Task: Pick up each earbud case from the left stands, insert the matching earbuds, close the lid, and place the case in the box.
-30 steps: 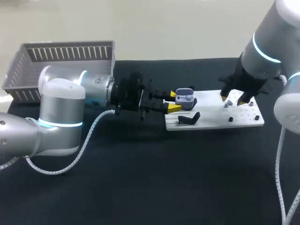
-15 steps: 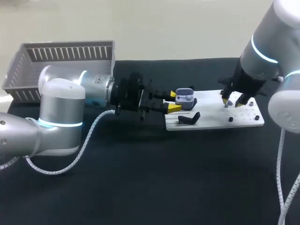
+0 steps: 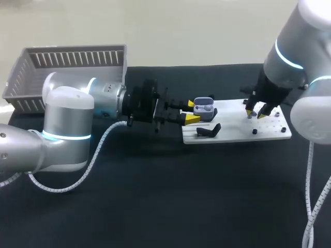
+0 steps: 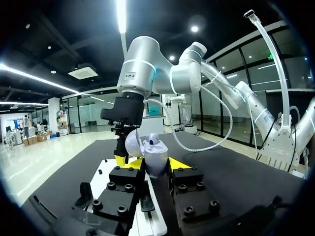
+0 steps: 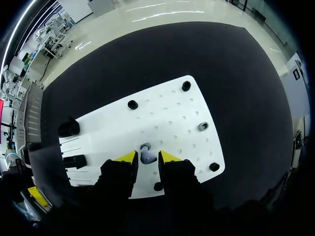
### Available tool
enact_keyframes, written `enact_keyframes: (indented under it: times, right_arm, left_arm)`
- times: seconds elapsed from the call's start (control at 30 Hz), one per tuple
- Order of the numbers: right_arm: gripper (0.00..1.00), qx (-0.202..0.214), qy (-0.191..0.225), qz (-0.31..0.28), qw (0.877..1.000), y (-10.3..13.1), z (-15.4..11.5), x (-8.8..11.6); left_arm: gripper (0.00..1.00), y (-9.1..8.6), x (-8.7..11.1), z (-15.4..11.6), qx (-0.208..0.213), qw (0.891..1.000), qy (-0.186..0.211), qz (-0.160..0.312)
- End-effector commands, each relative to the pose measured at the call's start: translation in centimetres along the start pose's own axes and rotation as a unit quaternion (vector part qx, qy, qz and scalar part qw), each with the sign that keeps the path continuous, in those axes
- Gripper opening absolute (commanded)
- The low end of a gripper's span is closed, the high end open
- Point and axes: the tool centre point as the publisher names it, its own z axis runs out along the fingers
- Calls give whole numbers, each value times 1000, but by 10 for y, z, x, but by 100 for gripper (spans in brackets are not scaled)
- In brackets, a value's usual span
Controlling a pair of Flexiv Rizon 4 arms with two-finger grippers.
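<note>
**Item 1. Left gripper** point(image 4: 152, 164). The jaws are closed on the earbud case point(image 4: 157, 156), with one yellow tip against each flank. The case sits squarely between the jaws and pokes out a little ahead of them. Its lid is hinged open, and a pale rounded piece shows inside.

**Item 2. Right gripper** point(image 5: 147, 158). It points down at the white board point(image 5: 172, 113). A lavender earbud point(image 5: 146, 157) lies directly between the jaws on a small peg. The jaws stand close on either side of it. Whether they touch it cannot be told.

**Item 3. Board fittings.** A black stand point(image 3: 208, 131) sits on the board's near edge, just beside the left jaws and well apart from the right jaws. Small black pegs point(image 5: 133, 104) lie ahead of the right jaws. A grey ring point(image 5: 203, 127) lies off to one side of them.

**Item 4. Box** point(image 3: 77, 57). A grey slatted basket stands at the far corner of the black worktop point(image 3: 155, 196). It is behind the left arm and well apart from both sets of jaws.
</note>
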Motion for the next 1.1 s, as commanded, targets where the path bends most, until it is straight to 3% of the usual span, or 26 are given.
enact_keyframes:
  times: [0.03,0.33,0.43,0.53,0.7,0.87,1.1]
  right_arm:
    - [27,1,3,0,1000,0,2,-2]
    - [24,2,11,-1,1000,-2,5,-1]
    - [17,2,11,-1,1000,-2,5,-2]
    - [0,2,10,-2,1000,-2,5,-2]
    - [0,2,10,-5,1000,-1,-1,1]
    - [0,2,2,-13,1000,0,-19,7]
    - [0,10,-7,-49,999,6,-67,15]
  left_arm:
    - [0,-1,1,0,-3,1000,-1,1]
    - [0,-1,1,0,-3,1000,-1,1]
    - [0,-1,1,0,-3,1000,-1,1]
    - [0,-1,1,0,-3,1000,-1,1]
    - [0,-1,1,0,-3,1000,-1,1]
    - [0,-1,1,0,-3,1000,-1,1]
    - [0,-1,1,0,-3,1000,-1,1]
